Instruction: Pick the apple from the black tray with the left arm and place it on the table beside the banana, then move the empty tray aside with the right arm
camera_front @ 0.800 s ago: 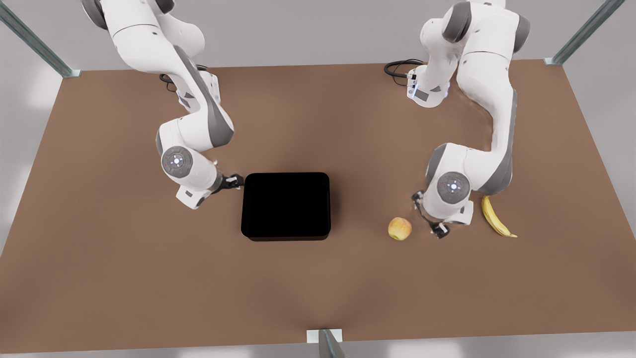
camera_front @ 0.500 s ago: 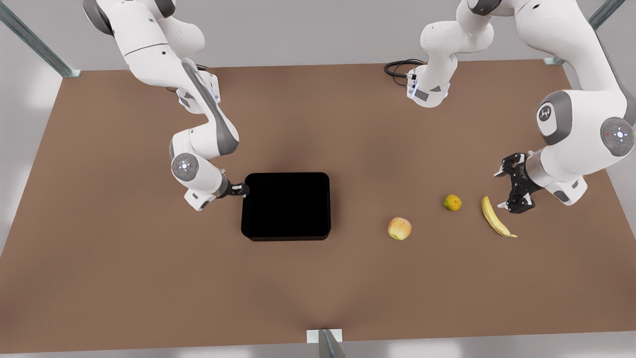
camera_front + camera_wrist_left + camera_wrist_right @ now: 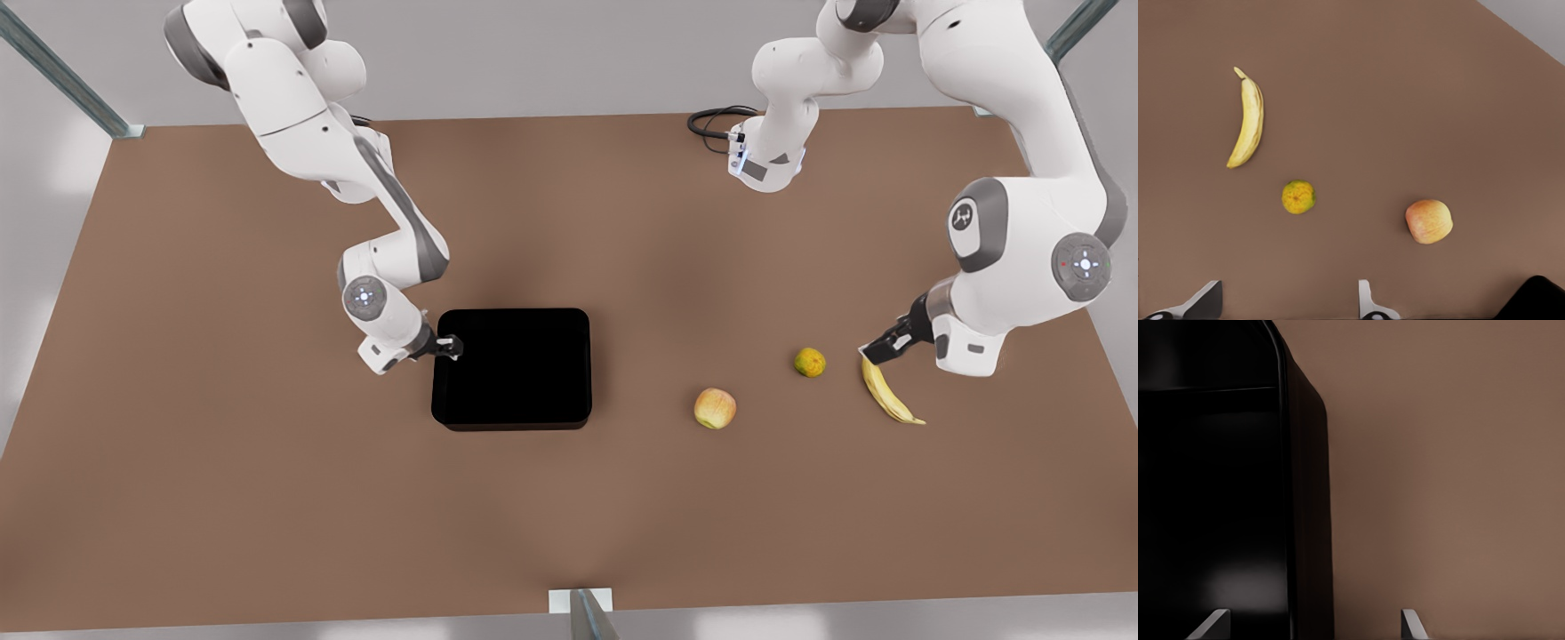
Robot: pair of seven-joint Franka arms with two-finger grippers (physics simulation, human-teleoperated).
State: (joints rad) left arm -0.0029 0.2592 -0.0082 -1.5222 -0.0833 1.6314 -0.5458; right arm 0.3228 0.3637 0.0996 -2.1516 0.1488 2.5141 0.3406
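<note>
- Right gripper (image 3: 452, 345): fingers spread astride the black tray (image 3: 513, 369) rim.
- Left gripper (image 3: 871, 354): spread, above the banana (image 3: 887, 390).
- Apple (image 3: 715, 408): lay on the table (image 3: 267, 498).

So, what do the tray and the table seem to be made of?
The tray looks like matte black plastic, perhaps coated metal: uniform black, rounded corners, only a faint sheen on its floor in the right wrist view. The table looks like matte brown laminate or painted board: flat even colour, no grain, no gloss. Being renders, neither is certain.
</note>
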